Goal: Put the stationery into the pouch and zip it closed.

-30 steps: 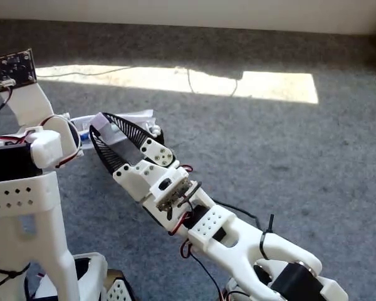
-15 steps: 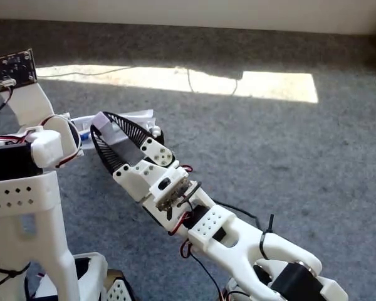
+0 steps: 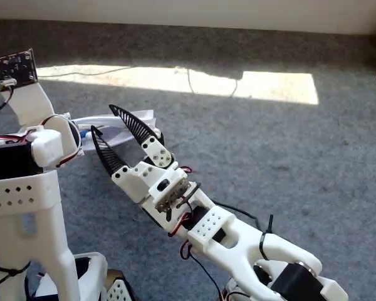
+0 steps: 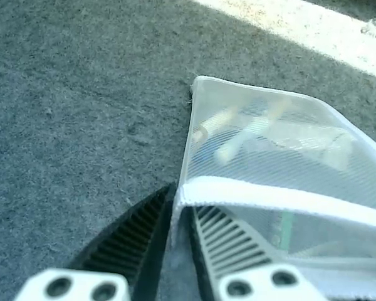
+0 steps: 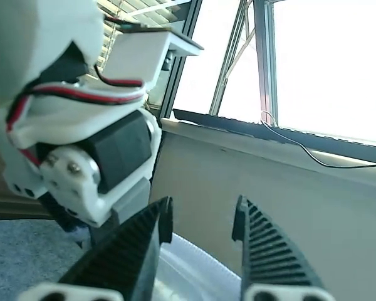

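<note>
1. So, several pieces of stationery [image 4: 238, 135] can already be seen through the mesh of the pouch [image 4: 282, 150]. It's held up above the grey carpet [image 4: 62, 94], left of centre in the high view.
2. A corner of the pouch's white edge band is pinched by the left gripper [image 4: 182, 202], fingers clamped tight on it.
3. Nothing is held by the right gripper [image 3: 102, 117]. Its fingers are partly open just over the pouch.
4. The mouth looks like it's gaping, so the zip is judged not pulled yet. Whether any stationery is left outside can't be told.
</note>
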Controlling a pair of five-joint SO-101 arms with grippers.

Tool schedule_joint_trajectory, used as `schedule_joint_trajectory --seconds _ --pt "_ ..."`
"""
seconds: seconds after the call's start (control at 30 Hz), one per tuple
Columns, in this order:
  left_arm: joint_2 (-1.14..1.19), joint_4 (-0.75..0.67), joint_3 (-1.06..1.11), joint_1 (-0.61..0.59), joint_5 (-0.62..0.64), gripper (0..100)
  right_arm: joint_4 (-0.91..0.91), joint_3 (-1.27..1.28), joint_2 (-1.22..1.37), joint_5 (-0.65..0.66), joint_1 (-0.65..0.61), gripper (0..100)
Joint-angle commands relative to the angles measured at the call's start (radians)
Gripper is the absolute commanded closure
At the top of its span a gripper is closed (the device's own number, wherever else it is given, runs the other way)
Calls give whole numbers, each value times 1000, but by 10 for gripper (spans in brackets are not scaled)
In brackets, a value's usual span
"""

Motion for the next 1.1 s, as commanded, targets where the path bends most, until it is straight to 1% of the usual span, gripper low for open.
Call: schedule_joint_trajectory --seconds 0.0,0.2,0.37,0.43,0.53,0.63,0.77,0.83,0.93,1.07 --pt "12 -17 4 5 2 989 2 -2 -22 11 -2 854" --pt "12 -17 4 4 2 989 -1 25 -30 11 21 854" --pt "12 -18 4 2 2 989 4 110 -166 9 51 854" --pt "12 -18 4 -7 2 989 48 153 -242 9 70 854" --pt "12 -18 -2 -54 6 989 248 194 -383 -8 107 854" --pt "12 -18 -4 -81 9 989 529 199 -524 -157 160 854" --pt "12 -18 -5 -82 9 989 923 71 -639 -318 234 854" --pt "12 -20 -5 -84 9 989 1116 -24 -647 -374 251 854" --pt "12 -20 -10 -105 11 989 1339 -150 -615 -445 259 854" --pt "12 -18 -27 -170 12 992 1498 -265 -513 -456 259 854"
